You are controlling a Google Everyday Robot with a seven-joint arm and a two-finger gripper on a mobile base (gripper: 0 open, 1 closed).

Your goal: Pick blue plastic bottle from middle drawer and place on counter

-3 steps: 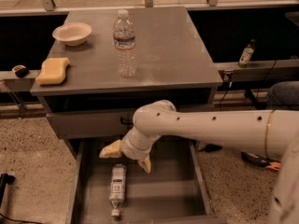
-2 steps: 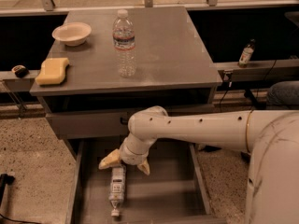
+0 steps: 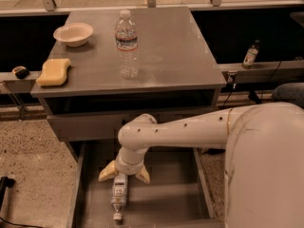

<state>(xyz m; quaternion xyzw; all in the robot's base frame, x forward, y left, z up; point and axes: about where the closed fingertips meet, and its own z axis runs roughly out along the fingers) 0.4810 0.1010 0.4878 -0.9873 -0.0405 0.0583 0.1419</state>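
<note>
The blue plastic bottle (image 3: 118, 198) lies on its side on the floor of the open middle drawer (image 3: 175, 194), its white cap toward the front. My gripper (image 3: 123, 175) is still above the bottle, open, with one yellowish fingertip (image 3: 107, 173) above each side of the bottle's far end. My white arm reaches in from the right. The counter (image 3: 166, 51) is the grey metal top above the drawer.
On the counter stand a taller water bottle (image 3: 127, 44), a white bowl (image 3: 73, 33) and a yellow sponge (image 3: 53, 71). The drawer has low side walls (image 3: 76, 189). A small bottle (image 3: 250, 54) stands on a ledge to the right.
My gripper has moved down and toward the front of the drawer, and is still above the bottle. The bottle has not moved.
</note>
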